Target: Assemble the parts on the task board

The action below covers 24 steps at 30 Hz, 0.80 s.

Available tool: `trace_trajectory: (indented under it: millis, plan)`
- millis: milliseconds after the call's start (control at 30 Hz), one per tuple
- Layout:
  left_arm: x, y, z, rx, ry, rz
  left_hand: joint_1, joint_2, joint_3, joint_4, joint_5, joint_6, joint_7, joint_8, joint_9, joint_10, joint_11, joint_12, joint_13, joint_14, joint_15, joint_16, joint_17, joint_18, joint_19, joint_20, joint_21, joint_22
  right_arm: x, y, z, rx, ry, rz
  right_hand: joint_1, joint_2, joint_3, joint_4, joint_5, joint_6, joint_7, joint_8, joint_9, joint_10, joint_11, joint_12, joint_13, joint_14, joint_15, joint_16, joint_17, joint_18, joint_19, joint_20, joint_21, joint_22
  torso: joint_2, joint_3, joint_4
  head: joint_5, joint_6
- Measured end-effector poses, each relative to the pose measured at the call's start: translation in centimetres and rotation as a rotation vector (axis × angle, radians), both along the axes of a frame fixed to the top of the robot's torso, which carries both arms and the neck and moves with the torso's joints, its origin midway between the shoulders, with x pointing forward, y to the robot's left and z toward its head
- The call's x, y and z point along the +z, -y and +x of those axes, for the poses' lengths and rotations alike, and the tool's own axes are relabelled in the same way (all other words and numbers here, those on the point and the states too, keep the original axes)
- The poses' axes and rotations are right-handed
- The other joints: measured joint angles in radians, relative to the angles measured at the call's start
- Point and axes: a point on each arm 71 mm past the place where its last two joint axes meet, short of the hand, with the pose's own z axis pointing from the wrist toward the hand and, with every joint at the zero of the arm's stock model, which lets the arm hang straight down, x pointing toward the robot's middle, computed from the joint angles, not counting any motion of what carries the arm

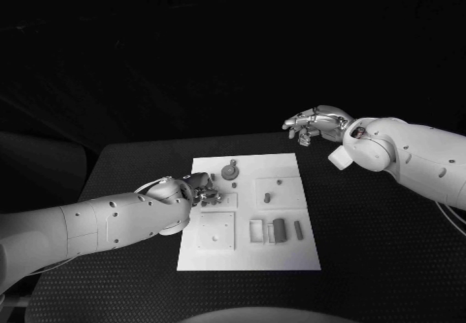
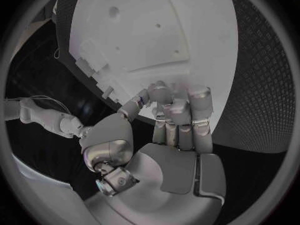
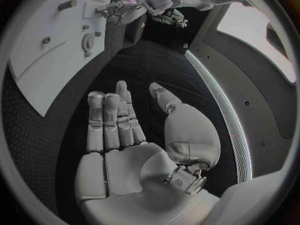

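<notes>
The black table (image 1: pixel 369 256) carries the white task board (image 1: pixel 250 259) at its middle, grey parts (image 1: pixel 279 229) lying on it. My left hand (image 1: pixel 199 190) rests over the board's left edge, fingers curled together; whether they pinch anything, I cannot tell. My right hand (image 1: pixel 312 124) hovers beyond the far right corner, fingers apart, empty.

So the left hand (image 2: pixel 169 130) sits right at the edge of the white task board (image 2: pixel 156 30), fingers (image 2: pixel 199 105) curled in over the rim. Can't tell if it's pinching anything. The board has raised square panels and a few small holes, with black table (image 2: pixel 262 75) beside it.
</notes>
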Motion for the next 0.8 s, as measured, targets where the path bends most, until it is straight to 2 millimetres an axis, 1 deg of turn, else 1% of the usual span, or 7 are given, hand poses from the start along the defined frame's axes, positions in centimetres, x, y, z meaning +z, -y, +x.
trace_trajectory:
  millis: [800]
  plan:
    - [-0.05, -0.16, -0.03, 0.003, -0.019, -0.009, 0.004, -0.004, 0.0, 0.0, 0.002, 0.0, 0.0, 0.009, 0.004, 0.0, 0.0, 0.007, 0.005, 0.0, 0.0, 0.011, 0.0, 0.0, 0.003, 0.003, 0.004, 0.0, -0.06, 0.09, 0.07, -0.002, -0.002, -0.002, 0.0, 0.0, 0.0, 0.0, 0.0, 0.001, -0.001, 0.0, 0.0, 0.0, 0.0, 0.0, 0.0, 0.002, 0.002, 0.0, -0.001, 0.0, -0.001, 0.002, -0.006, 0.0, 0.0, 0.0006, -0.0005, 0.001, 0.002]
